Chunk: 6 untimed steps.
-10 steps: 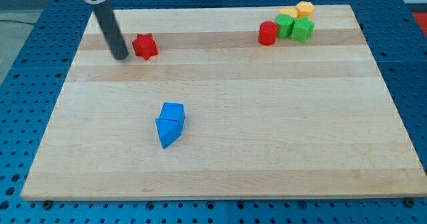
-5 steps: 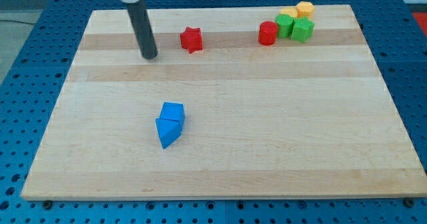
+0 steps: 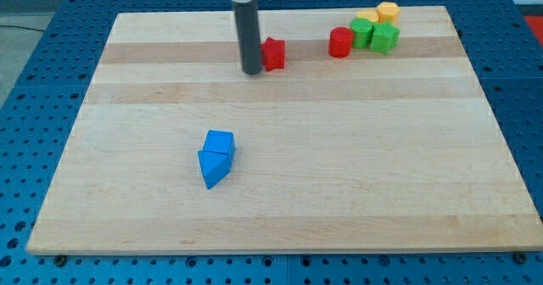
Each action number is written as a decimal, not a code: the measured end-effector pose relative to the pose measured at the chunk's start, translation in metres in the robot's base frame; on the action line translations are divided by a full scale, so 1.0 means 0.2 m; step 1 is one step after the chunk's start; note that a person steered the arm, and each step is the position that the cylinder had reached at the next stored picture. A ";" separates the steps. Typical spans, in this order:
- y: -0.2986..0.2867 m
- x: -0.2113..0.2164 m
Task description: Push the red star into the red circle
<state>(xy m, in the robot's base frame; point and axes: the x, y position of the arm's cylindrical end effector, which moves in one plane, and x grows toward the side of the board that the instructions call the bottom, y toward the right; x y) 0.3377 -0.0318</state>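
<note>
The red star (image 3: 274, 54) lies on the wooden board (image 3: 339, 149) near the view's top, left of centre. My tip (image 3: 253, 69) stands right against the star's left side, touching it. The red circle (image 3: 340, 42), a short red cylinder, stands to the star's right with a gap of about a block's width and a half between them.
Right of the red circle sit two green blocks (image 3: 362, 32) (image 3: 385, 38) and behind them two yellow blocks (image 3: 368, 17) (image 3: 388, 12), all clustered at the view's top right. A blue cube (image 3: 221, 143) and a blue wedge (image 3: 212, 168) touch each other left of the board's centre.
My tip has swept to the view's right along the board's top. The red star has slid right with it, closer to the red circle. The other blocks have not moved.
</note>
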 end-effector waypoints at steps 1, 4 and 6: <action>0.22 -0.04; 0.01 0.24; -0.03 -0.16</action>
<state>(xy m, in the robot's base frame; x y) 0.3048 -0.0377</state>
